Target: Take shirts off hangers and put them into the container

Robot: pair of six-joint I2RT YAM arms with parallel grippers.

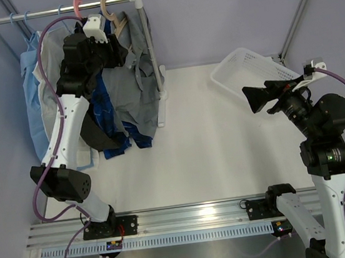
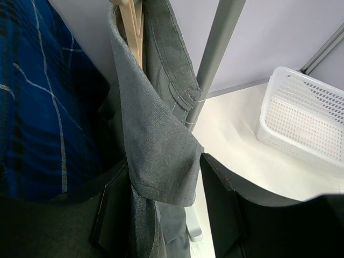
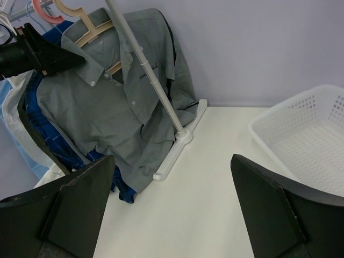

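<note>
Your left gripper (image 2: 161,169) straddles grey shirt (image 2: 156,123) collar, low centre, grip unclear; right gripper (image 3: 172,158) gapes wide, holding nothing.

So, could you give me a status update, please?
Left gripper open around grey shirt collar. Right gripper open, empty. Shirt on tan hanger, basket empty. Rack pole close beside collar.

Table (image 1: 226,154) bears basket (image 1: 226,78), rack foot (image 1: 161,102), maybe shirttails (image 1: 137,138).
</note>
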